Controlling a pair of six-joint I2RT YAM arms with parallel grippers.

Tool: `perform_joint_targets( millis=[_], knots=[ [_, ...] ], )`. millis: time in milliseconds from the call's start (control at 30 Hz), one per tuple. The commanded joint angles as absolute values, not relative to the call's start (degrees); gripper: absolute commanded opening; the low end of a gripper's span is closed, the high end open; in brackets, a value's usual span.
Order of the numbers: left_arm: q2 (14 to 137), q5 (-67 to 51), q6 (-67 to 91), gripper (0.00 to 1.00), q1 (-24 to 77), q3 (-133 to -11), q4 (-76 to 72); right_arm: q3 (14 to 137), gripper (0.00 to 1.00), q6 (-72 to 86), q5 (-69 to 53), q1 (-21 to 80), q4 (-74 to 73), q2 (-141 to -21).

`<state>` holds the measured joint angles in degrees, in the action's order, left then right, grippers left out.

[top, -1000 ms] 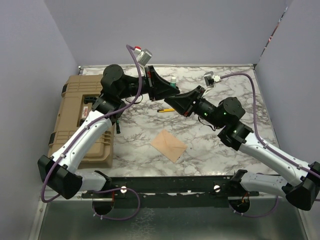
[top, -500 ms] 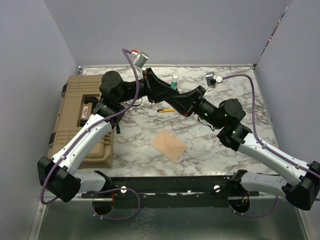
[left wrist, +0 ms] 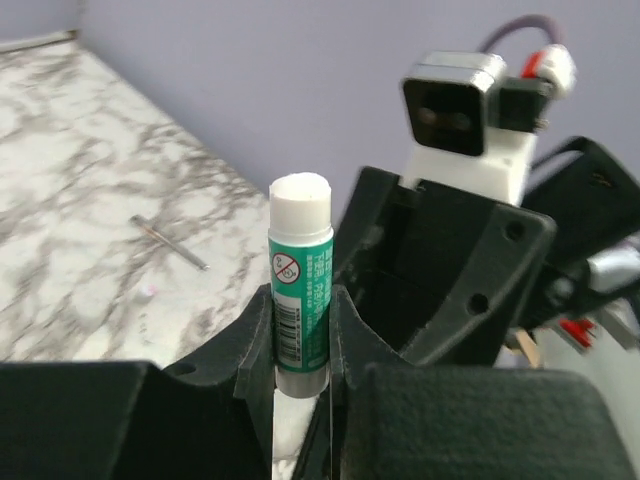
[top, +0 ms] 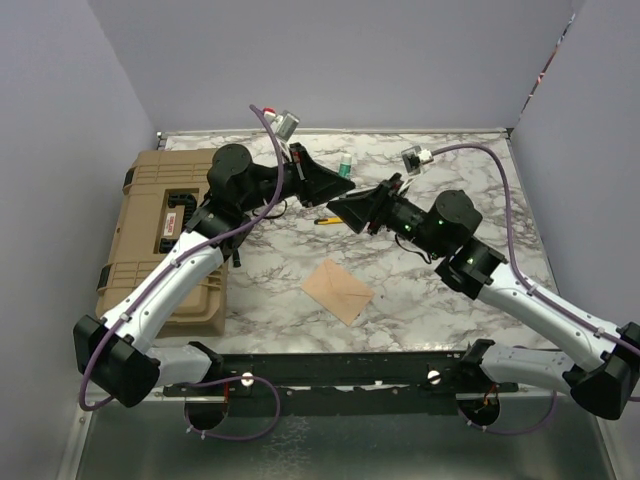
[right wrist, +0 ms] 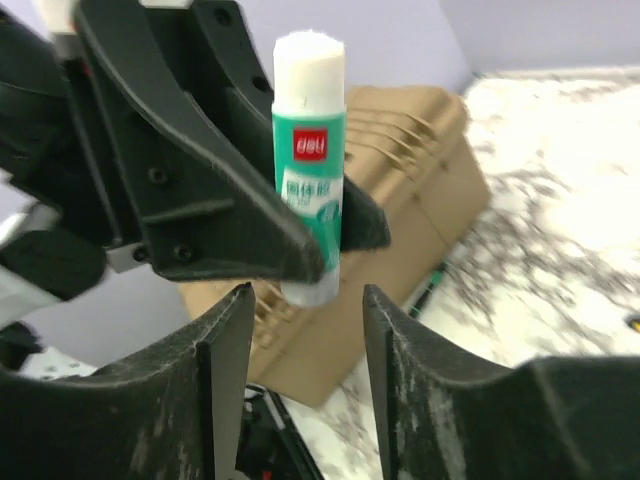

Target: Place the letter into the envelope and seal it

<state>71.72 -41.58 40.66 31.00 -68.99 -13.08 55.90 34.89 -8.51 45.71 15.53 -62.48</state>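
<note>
The tan envelope (top: 338,290) lies flat on the marble table (top: 470,170), its diagonal seams facing up, in front of both arms. The letter is not in view. Above the far half of the table, my left gripper (top: 338,182) (left wrist: 300,312) is shut on a green glue stick (top: 346,163) (left wrist: 300,285) with a white top, held upright. My right gripper (top: 347,208) (right wrist: 305,295) faces it, open. Its fingers stand either side of the glue stick's (right wrist: 309,160) lower end without touching it.
A tan hard case (top: 165,240) lies along the left side of the table. A yellow utility knife lies on the marble below the two grippers. Purple walls close in the back and both sides.
The right gripper has opened and drawn back slightly from the glue stick. The left gripper keeps hold of the stick and has shifted a little. The envelope has not moved.
</note>
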Motion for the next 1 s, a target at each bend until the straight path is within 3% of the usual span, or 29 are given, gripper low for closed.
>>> perform_joint_targets(
  millis=[0, 133, 267, 400, 600, 967],
  knots=[
    [70.7, -19.2, 32.2, 0.0, 31.2, -70.5, 4.3, 57.6, 0.53, 37.2, 2.5, 45.5, -6.4, -64.7],
    [70.4, -2.5, 30.4, 0.0, 31.1, -70.2, 12.2, 56.2, 0.59, 46.8, 18.9, 45.4, -21.2, -65.1],
    [69.2, 1.0, 28.7, 0.0, 31.1, -69.0, 14.0, 56.7, 0.64, 50.4, 27.0, 42.9, -32.4, -67.9],
    [68.8, 0.0, 28.6, 0.0, 31.1, -68.0, 14.1, 57.8, 0.68, 49.8, 26.4, 35.2, -38.7, -74.0],
    [68.5, -3.2, 29.2, 0.0, 31.1, -67.1, 14.0, 58.2, 0.68, 43.8, 23.7, 26.1, -36.3, -82.7],
    [69.8, -7.7, 33.1, 0.0, 31.1, -66.1, 12.3, 64.2, 0.61, 40.1, 21.6, 21.6, -31.0, -95.6]
  ],
)
